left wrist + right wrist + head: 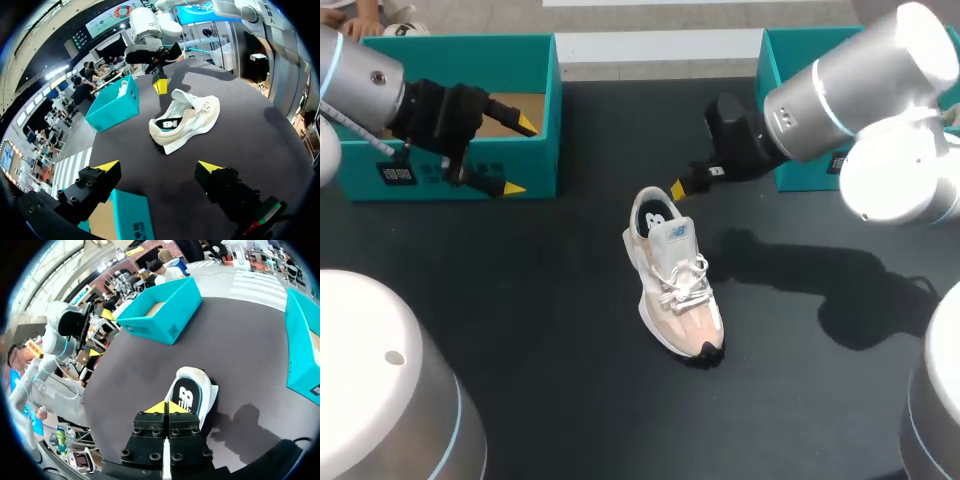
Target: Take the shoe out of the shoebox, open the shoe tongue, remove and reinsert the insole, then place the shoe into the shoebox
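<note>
A white and beige shoe (675,285) stands upright mid-table, toe toward the front edge, laces tied. Its dark insole (657,214) shows inside the heel opening. My right gripper (677,189) is shut and empty, its yellow tips just behind the heel; in the right wrist view the right gripper (166,407) has the shoe's heel (192,392) directly ahead. My left gripper (518,155) stands open with nothing in it, at the front wall of the left teal shoebox (470,170). In the left wrist view the left gripper (159,166) faces the shoe (185,122) from a distance.
A second teal box (800,70) stands at the back right, partly hidden by my right arm. It also shows as the teal box (112,107) beyond the shoe. Dark table surface (540,330) lies around the shoe.
</note>
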{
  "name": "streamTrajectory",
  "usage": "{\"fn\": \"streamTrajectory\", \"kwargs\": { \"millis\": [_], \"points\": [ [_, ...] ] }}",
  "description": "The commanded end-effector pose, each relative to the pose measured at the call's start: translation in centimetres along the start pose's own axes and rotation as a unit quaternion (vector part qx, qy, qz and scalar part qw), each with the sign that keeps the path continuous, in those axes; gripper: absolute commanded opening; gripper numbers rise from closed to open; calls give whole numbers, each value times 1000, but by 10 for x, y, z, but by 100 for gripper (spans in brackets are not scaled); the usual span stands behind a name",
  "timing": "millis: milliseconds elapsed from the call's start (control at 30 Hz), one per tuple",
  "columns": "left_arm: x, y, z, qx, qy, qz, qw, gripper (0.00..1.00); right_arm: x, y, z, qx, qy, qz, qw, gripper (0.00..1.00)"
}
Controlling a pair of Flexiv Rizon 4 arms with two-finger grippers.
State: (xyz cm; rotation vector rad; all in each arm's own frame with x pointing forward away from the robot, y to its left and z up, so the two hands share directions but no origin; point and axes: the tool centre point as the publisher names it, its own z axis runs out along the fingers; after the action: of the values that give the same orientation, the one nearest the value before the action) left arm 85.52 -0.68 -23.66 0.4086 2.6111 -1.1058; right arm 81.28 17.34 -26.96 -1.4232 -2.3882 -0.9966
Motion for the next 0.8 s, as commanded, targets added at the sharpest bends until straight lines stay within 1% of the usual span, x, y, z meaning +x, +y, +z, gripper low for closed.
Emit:
{"fn": "streamTrajectory", "kwargs": {
  "millis": [33,67,167,267,300,333,367,800],
  "points": [
    [-1,1,1,-1,1,0,1000,100,3,6,11,121,-235,10,964,0],
    [-1,1,1,-1,1,0,1000,100,0,4,13,129,-241,9,962,0],
    [-1,1,1,-1,1,0,1000,100,-8,0,19,129,-246,14,961,0],
    [-1,1,1,-1,1,0,1000,100,-6,-2,24,121,-254,20,959,0],
    [-1,1,1,-1,1,0,1000,100,-7,-4,26,108,-261,19,959,0],
    [-1,1,1,-1,1,0,1000,100,-9,-7,27,106,-264,21,959,0],
    [-1,1,1,-1,1,0,1000,100,-9,-10,30,80,-252,23,964,0],
    [-1,1,1,-1,1,0,1000,100,-9,-10,30,80,-252,23,964,0]
  ]
}}
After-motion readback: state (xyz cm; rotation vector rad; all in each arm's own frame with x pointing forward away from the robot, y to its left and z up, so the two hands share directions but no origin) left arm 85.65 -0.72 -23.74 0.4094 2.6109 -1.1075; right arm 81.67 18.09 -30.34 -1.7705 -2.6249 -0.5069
